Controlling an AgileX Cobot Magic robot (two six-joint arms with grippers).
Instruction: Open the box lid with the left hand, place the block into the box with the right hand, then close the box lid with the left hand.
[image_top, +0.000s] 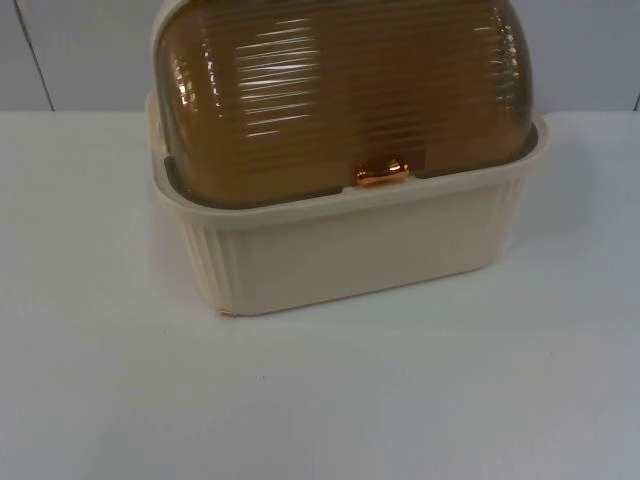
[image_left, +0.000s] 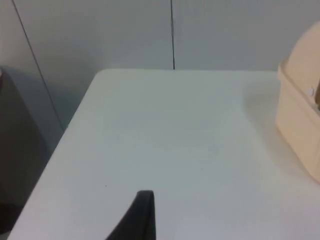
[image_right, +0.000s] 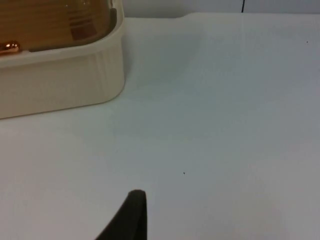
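I saw one obstacle: the cream box (image_top: 350, 240) with its amber lid (image_top: 340, 90) shut, standing at the back of the tabletop (image_top: 320, 400) by the grey wall (image_left: 100, 35). In front of it, and to either side, the tabletop lay open for my arms.

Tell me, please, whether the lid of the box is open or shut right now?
Shut. The amber ribbed lid sits down on the cream box rim, its copper handle at the front edge.

L tool (image_left: 139, 217) & R tool (image_right: 129, 217): black, tapered, rounded fingertips.
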